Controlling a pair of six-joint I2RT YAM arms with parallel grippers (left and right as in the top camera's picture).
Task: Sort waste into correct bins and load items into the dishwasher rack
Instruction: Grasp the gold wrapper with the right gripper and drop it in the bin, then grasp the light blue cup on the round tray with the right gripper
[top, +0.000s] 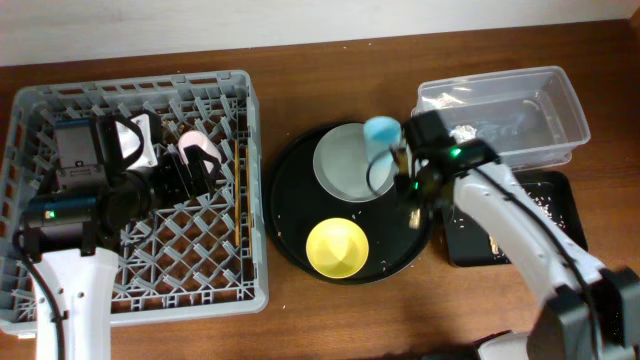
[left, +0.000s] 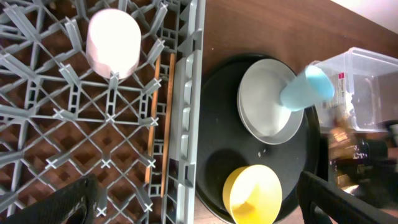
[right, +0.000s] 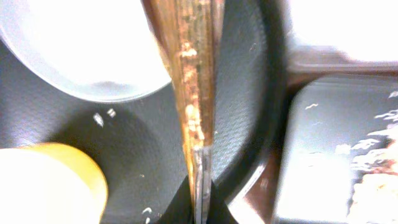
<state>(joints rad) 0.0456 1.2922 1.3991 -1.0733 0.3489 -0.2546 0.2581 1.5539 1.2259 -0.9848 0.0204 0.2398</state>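
Since my right gripper (right: 200, 208) is clamped on the wrapper (right: 189, 74), what counts is where the bins lie from it. The wrapper runs straight ahead from my fingertips, its long axis over the round tray (top: 290, 220), passing just beside the plate (top: 345, 165). Both bins sit to my right: the tub (top: 560, 100) farther off, the black tray (top: 465, 245) nearer, with scraps in it. I judge the tub is the wrapper's place. Its wall looks taller than the tray rim, so I must clear it. The blue cup (top: 381, 130) stands close on the other side. My left gripper (left: 198, 186) hangs spread wide over the rack (top: 60, 290), well apart.
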